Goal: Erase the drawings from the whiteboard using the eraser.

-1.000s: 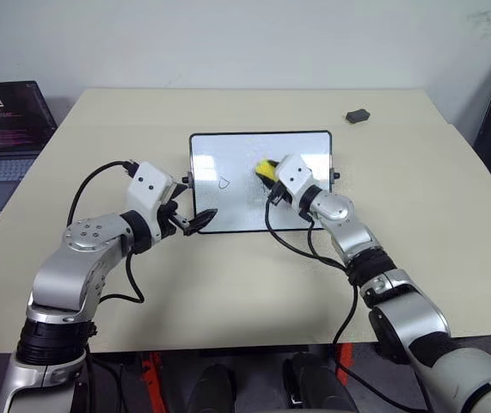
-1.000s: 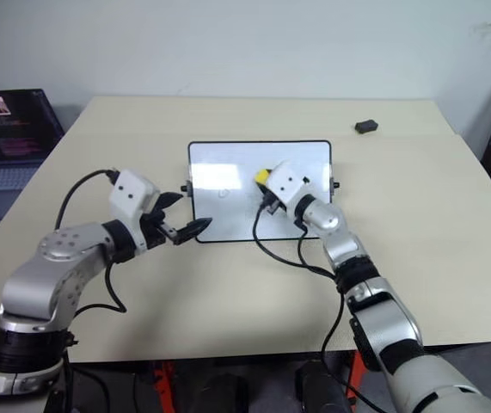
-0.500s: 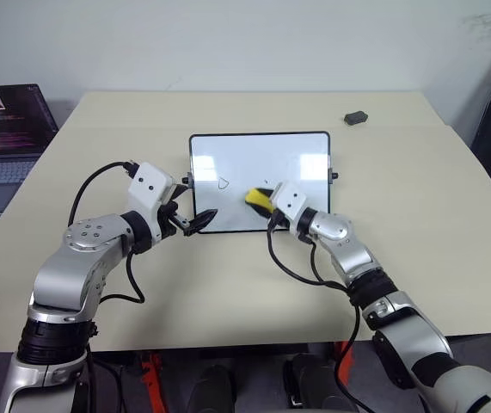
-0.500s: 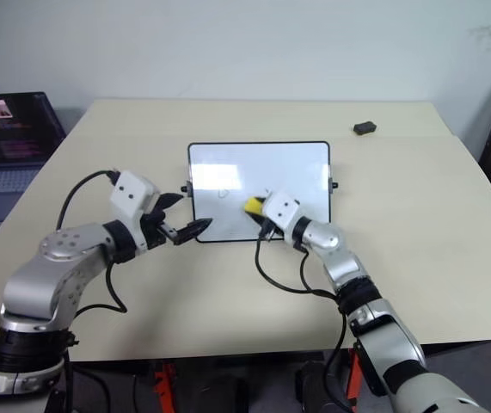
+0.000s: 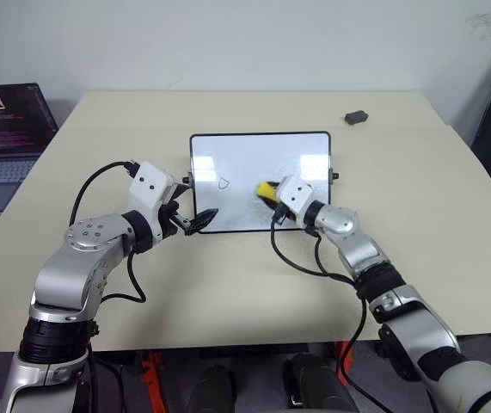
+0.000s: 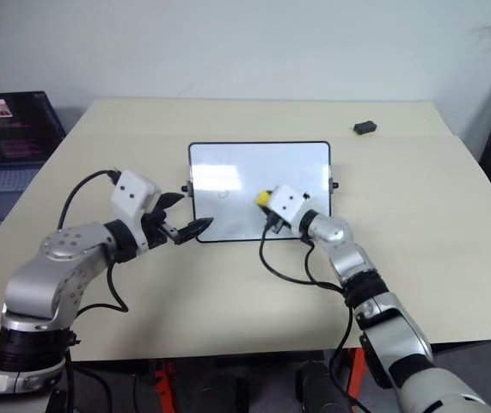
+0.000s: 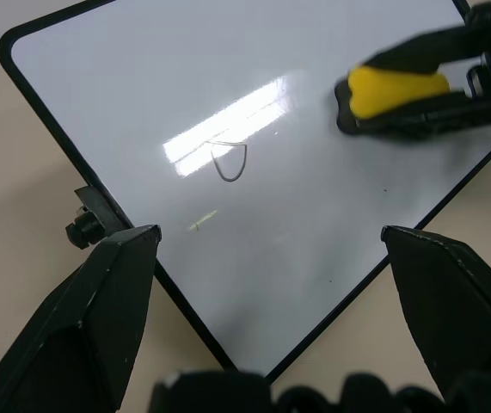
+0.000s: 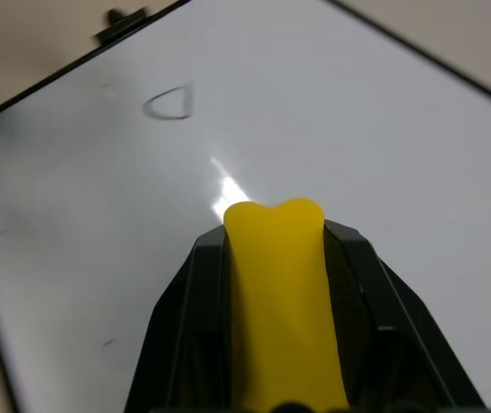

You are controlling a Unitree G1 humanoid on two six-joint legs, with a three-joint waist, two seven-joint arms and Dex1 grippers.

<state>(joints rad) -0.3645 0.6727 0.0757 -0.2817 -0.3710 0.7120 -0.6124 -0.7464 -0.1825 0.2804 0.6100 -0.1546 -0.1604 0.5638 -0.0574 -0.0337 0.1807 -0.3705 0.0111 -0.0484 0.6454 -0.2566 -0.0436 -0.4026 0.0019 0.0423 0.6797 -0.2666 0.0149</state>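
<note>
The whiteboard point(image 5: 254, 155) lies flat on the middle of the table. One small black drawing point(image 5: 224, 182) shows on its left half, also visible as a D-like outline point(image 7: 230, 162). My right gripper point(image 5: 272, 193) is shut on the yellow eraser point(image 8: 278, 292), which rests on the board's middle, to the right of the drawing. My left gripper point(image 5: 200, 221) stands open at the board's near left corner, with one finger point(image 7: 112, 292) over the table and the board's edge running between the two.
An open laptop point(image 5: 4, 129) stands at the table's far left edge. A small dark grey object point(image 5: 357, 116) lies at the back right. Black cables hang from both wrists over the table's near half.
My right gripper swept the eraser toward the board's near edge, then back up and a little right. The left arm has not moved.
</note>
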